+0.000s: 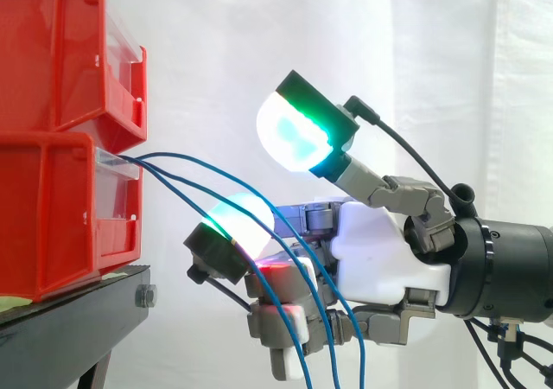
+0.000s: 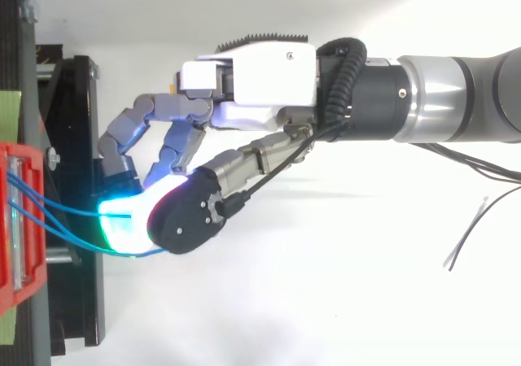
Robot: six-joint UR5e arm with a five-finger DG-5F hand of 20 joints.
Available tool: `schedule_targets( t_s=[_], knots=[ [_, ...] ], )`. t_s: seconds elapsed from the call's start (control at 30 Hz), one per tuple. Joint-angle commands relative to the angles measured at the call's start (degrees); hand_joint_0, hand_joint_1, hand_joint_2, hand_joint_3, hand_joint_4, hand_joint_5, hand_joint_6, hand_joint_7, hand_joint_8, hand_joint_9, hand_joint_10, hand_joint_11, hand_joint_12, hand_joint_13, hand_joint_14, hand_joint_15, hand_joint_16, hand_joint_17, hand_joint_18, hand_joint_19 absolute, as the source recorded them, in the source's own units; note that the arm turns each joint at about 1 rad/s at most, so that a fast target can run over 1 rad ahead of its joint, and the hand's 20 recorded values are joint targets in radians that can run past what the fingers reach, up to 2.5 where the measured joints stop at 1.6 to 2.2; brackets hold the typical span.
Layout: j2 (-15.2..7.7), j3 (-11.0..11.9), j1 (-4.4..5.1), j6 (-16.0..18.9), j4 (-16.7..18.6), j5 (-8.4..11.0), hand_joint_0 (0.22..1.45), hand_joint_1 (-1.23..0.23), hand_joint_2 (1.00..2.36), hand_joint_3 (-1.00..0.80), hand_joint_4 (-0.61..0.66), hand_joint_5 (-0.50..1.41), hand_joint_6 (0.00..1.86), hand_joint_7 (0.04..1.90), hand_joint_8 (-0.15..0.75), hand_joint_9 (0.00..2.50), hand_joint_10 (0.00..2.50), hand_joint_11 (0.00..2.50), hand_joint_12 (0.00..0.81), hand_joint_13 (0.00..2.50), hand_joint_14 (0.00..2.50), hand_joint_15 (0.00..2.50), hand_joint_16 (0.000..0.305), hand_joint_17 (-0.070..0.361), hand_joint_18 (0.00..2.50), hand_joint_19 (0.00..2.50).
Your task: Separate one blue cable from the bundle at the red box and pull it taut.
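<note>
spreading wide beside the bins, the hand is coming in from the right edge of the side view with its white palm facing the red boxes and its fingers parted rather than clamped on anything. one fingertip is standing raised and glowing green and cyan, well above a lower fingertip that is glowing pale green, and a small red glow is showing on a pad beneath that. the blue cables are running through the gap between the raised pad and the lower ones, arcing out from the bin, crossing in front of the palm and hanging down past the bottom of the view; whether any of them is touching a pad i cannot tell. in the top view the hand is bending its grey fingers towards the left, and the cables are leading from the box to the glowing pads. they are coming out at the top front of the lower red box, which is sitting under an upper red box on the black stand. a white curtain is hanging behind everything.
</note>
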Motion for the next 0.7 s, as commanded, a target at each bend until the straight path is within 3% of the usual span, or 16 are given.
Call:
schedule_targets(
  t_s=[0.0, 0.33, 0.53, 0.67],
  knots=[
    [-0.01, 0.0, -0.08, -0.08, 0.2, 0.0, 0.48, -0.57, 1.0, -0.5, 0.21, -0.24, 0.9, 0.95, 0.32, 0.94, 0.01, 1.34, 0.386, 1.08, 0.02, 1.17, 0.051, 0.115, 0.96, 0.76],
    [-0.01, 0.09, -0.08, -0.35, 0.38, 0.0, 0.49, -0.63, 1.0, -0.5, 0.23, -0.25, 0.9, 0.93, 0.324, 0.83, 0.01, 1.5, 0.381, 1.12, 0.01, 1.55, 0.051, 0.114, 0.94, 0.85],
    [-0.01, 0.44, -0.08, -0.44, 0.38, -0.09, 0.5, -0.64, 1.0, -0.5, 0.23, -0.25, 0.91, 0.92, 0.328, 0.78, 0.0, 1.65, 0.385, 1.09, 0.07, 1.62, 0.049, 0.11, 0.93, 0.97],
    [-0.01, 0.7, -0.08, -0.7, 0.2, -0.09, 0.5, -0.63, 1.0, -0.5, 0.23, -0.25, 0.9, 0.93, 0.336, 0.75, 0.02, 1.62, 0.378, 1.08, 0.11, 1.61, 0.048, 0.109, 0.94, 0.98]
  ],
)
